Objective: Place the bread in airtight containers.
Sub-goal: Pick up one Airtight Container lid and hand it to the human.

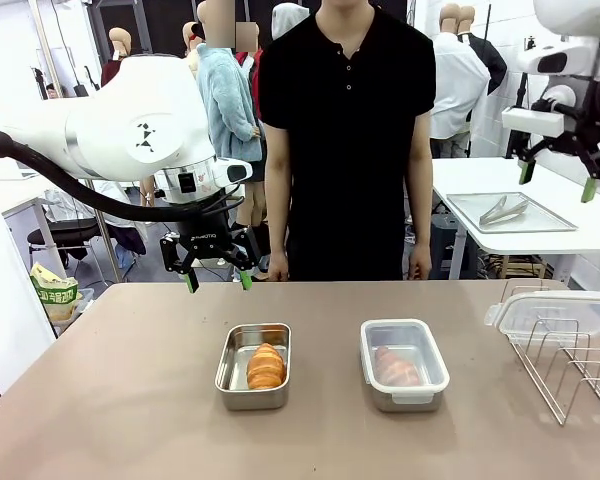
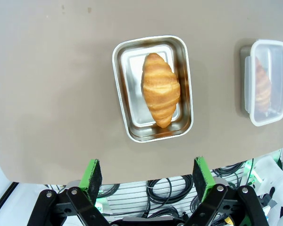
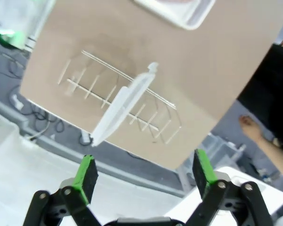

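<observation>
Near the table's middle: two steel tins sit side by side, apart from each other, on the brown table point(image 1: 130, 400).
Left tin: the open tin point(image 1: 253, 365) has no lid; one croissant roll point(image 1: 266, 366) lies lengthwise inside it, clear also in the left wrist view point(image 2: 160, 89).
Right tin: the lidded tin point(image 1: 404, 364) carries a clear white-rimmed lid, and the second roll point(image 1: 395, 368) shows dimly through it.
Left gripper: the left gripper point(image 1: 218, 279) hangs high on the near side of the open tin; its green-padded fingers point(image 2: 92, 174) stand wide apart and empty.
Right gripper: the right gripper point(image 1: 557, 180) is raised high over the table's right side, fingers spread with nothing between them, as its own wrist view confirms point(image 3: 144, 172).
Right edge: a wire rack point(image 1: 570, 365) stands there, with a spare clear lid point(image 1: 555, 312) standing on edge in it.
Far side: a person in a black shirt point(image 1: 348, 120) stands at the far edge, arms hanging down.
</observation>
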Robot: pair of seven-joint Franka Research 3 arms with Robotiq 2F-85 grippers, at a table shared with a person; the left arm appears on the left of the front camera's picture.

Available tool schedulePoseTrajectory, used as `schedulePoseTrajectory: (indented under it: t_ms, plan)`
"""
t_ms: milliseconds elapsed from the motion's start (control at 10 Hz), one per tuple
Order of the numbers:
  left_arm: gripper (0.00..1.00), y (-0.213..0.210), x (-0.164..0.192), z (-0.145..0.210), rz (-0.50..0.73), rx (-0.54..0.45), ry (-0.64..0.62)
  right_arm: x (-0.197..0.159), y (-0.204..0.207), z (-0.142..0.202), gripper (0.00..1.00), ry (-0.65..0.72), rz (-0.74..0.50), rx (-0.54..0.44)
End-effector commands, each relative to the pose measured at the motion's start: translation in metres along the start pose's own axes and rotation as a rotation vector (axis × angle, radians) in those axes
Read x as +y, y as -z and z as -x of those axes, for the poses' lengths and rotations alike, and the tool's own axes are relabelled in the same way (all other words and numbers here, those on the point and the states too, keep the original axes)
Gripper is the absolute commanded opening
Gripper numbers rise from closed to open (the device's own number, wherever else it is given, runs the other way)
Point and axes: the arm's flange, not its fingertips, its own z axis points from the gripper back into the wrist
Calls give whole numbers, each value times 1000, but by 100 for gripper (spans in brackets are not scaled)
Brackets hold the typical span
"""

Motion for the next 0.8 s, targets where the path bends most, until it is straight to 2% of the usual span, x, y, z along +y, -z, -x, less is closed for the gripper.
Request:
schedulePoseTrajectory:
  t_ms: [0,200,300,400,600,700]
  plan:
    - [100,-1,1,1,-4,-3,-1,40,18,-20,100,80,130,-26]
    - [100,-1,1,1,-4,-3,-1,63,45,-21,100,218,218,-29]
    - [100,-1,1,1,-4,-3,-1,73,62,-21,100,244,238,-64]
    - [100,-1,1,1,-4,-3,-1,81,75,-19,100,249,236,-109]
    - [100,-1,1,1,-4,-3,-1,80,75,-17,100,281,252,-111]
    - [100,-1,1,1,-4,-3,-1,83,72,-15,100,254,212,-95]
